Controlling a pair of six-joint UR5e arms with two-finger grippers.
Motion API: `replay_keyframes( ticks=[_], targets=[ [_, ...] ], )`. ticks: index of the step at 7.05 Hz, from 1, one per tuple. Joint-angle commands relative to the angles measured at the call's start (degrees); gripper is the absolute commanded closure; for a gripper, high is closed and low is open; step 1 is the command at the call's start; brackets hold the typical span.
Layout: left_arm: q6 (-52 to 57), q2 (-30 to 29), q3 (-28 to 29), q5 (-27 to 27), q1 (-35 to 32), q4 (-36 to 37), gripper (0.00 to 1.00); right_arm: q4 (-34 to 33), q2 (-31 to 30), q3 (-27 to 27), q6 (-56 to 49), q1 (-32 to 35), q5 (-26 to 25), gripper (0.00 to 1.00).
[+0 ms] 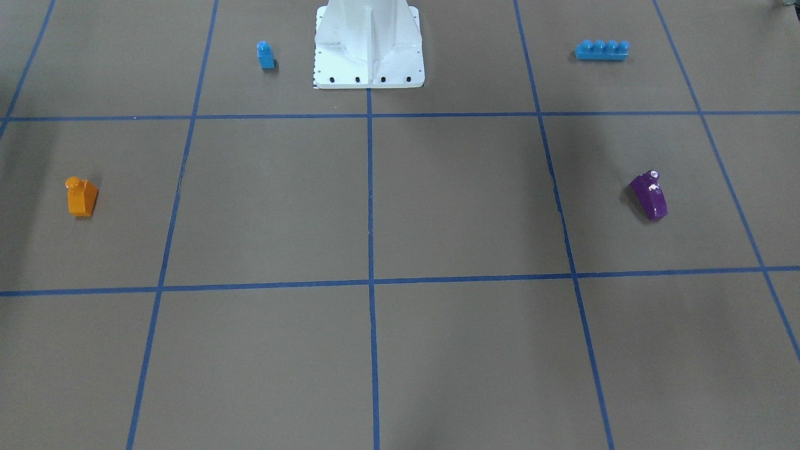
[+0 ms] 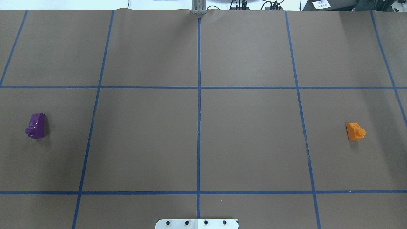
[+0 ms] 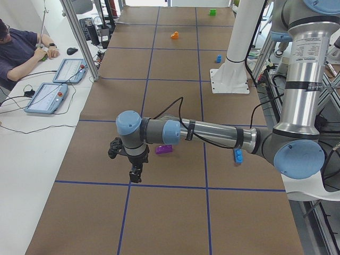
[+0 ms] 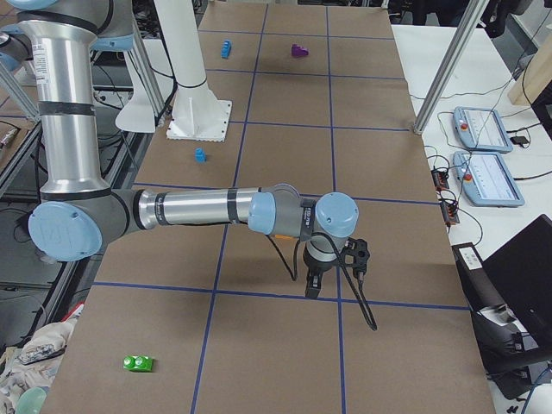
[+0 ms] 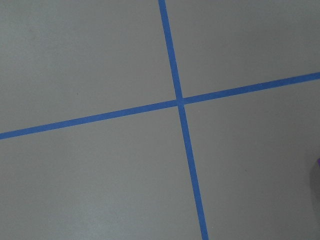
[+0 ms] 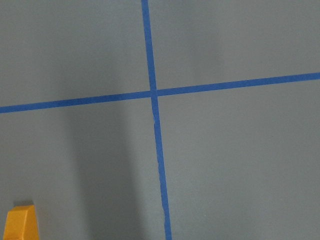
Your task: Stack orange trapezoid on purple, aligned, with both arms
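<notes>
The orange trapezoid (image 2: 355,131) lies on the brown table at the robot's right; it also shows in the front view (image 1: 81,197) and at the bottom left of the right wrist view (image 6: 21,224). The purple brick (image 2: 36,126) lies at the robot's left, also in the front view (image 1: 649,195). In the exterior left view my left gripper (image 3: 135,177) hangs well above the table beside the purple brick (image 3: 163,149). In the exterior right view my right gripper (image 4: 311,290) hangs high; the arm hides the orange trapezoid there. I cannot tell whether either gripper is open or shut.
A small blue one-stud brick (image 1: 266,55) and a long blue four-stud brick (image 1: 602,49) lie near the white robot base (image 1: 369,44). A green brick (image 4: 138,363) lies at the table's right end. Blue tape lines grid the table. An operator (image 3: 18,48) sits beside the table.
</notes>
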Motion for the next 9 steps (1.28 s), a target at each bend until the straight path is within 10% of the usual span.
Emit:
replay_keyframes(
  ticks=[1, 7, 9],
  targets=[
    [-0.04, -0.04, -0.33, 0.09, 0.01, 0.06, 0.00, 0.09, 0.09, 0.35, 0.04, -0.01, -0.22, 0.00],
    [-22.80, -1.71, -7.30, -4.57, 9.39, -7.92, 0.00, 0.53, 0.27, 1.41, 0.30, -0.10, -0.14, 0.00],
    [-44.86, 3.78, -7.46, 0.22, 17.81, -24.80, 0.00, 0.53, 0.27, 1.41, 0.39, -0.36, -0.14, 0.00]
  ],
)
